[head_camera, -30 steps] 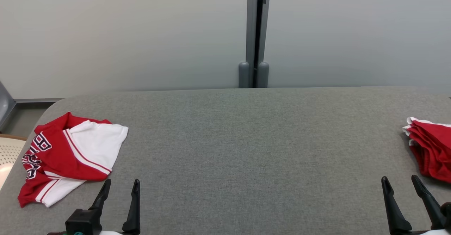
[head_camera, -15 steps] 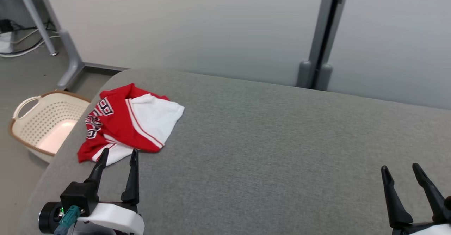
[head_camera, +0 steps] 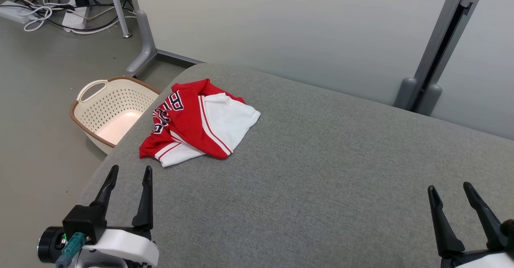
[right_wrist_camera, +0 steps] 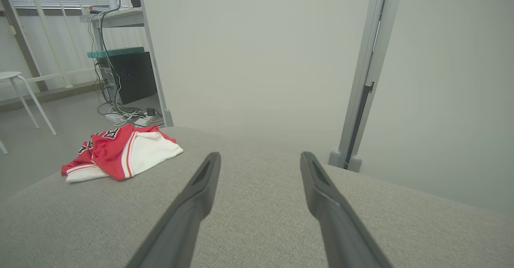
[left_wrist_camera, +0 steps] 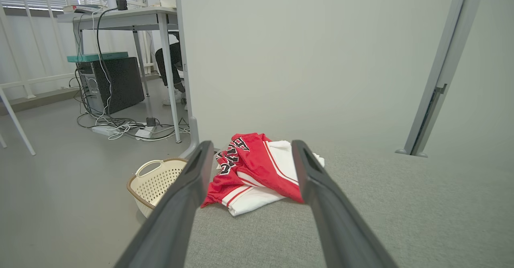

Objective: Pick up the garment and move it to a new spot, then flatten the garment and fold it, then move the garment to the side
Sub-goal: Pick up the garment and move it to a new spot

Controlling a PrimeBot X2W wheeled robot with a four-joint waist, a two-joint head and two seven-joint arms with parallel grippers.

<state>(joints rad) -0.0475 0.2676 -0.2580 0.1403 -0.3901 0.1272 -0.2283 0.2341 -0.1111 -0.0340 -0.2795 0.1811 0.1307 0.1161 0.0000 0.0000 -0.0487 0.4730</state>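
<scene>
- The garment [head_camera: 196, 123], red and white with dark lettering, lies crumpled in a heap on the far left part of the grey table [head_camera: 321, 159], close to its left edge.
- The left gripper [head_camera: 131, 167] hangs at the table's near left edge, on the near side of the garment and clear of it. Its 2 fingers are spread wide and it has hold of nothing.
- The right gripper [head_camera: 449, 186] hangs over the near right of the table, well apart from the garment. Its 2 fingers are also spread wide, with nothing between them.
- A cream basket [head_camera: 116, 99] with a brown rim stands on the floor just beside the table's left edge, left of the garment.
- Cables [head_camera: 40, 11] lie tangled on the floor at far left.
</scene>
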